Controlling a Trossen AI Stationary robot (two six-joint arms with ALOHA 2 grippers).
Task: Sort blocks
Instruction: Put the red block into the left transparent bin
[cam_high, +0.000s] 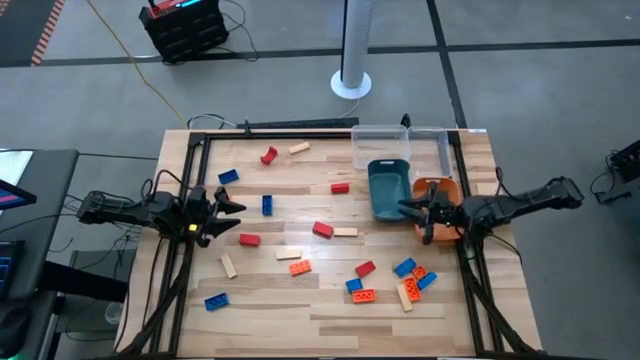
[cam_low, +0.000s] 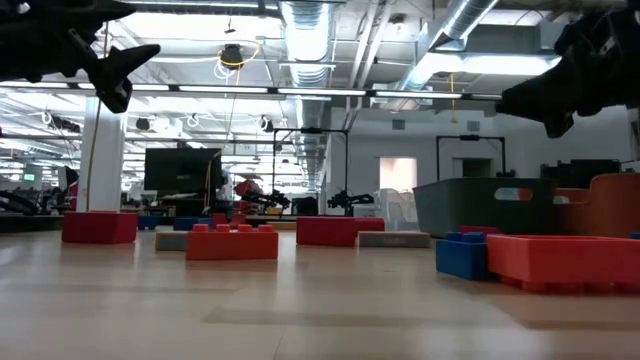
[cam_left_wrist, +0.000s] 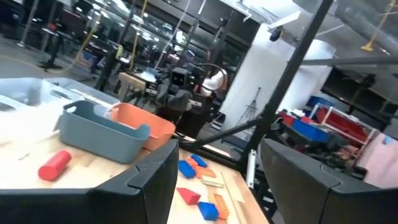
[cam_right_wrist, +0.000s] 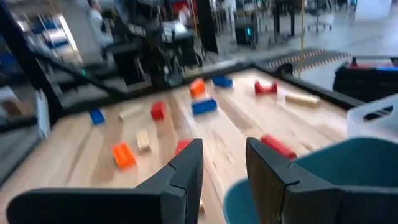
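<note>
Blocks (cam_high: 323, 229) lie scattered across the worktop (cam_high: 300, 300), none yet in a tray. Left gripper (cam_high: 228, 214) hovers at nine o'clock, fingers wide, empty; right gripper (cam_high: 413, 211) hangs at three o'clock by the teal tray (cam_high: 388, 188), fingers narrow, empty, likely poised to pick.

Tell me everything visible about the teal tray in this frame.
The teal tray is a deep rectangular bin with rounded corners, plastic by its look, with a lip handle at the end. It stands upright on the table's right half, long side running front to back. The clear tray lies just behind it and the orange tray close beside it; whether they touch is unclear. No blocks show inside. The right gripper hovers over its front right corner, fingers apart, holding nothing.
</note>
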